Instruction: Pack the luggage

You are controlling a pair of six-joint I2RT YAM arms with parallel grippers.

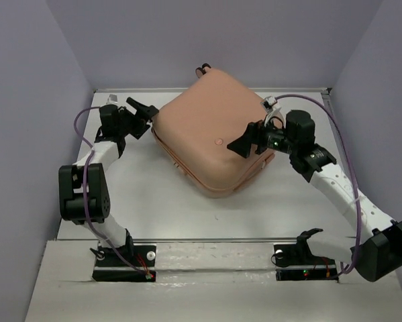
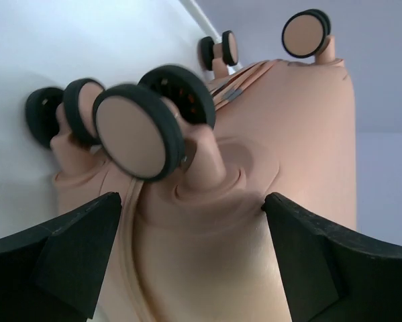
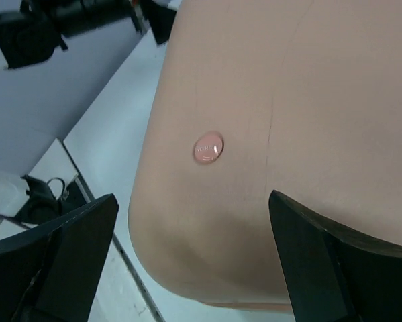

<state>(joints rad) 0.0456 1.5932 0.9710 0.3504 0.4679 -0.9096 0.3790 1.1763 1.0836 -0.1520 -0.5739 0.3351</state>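
Shut luggage (image 1: 207, 134) on table (image 1: 154, 201) w/ purple walls (image 1: 26, 100) L+R.

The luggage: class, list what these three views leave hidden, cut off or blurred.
1. Its inside: the luggage lies shut, so nothing within shows in any view.
2. Lettering on the round button mark: too small, right wrist view.
3. Nearest wheel: blurred, close to the lens, left wrist view.
4. Its right edge, top view: covered by the right gripper.

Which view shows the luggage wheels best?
The left wrist view: the wheels appear close and large there. The top view shows only one, small, at the far side; the right wrist view shows none.
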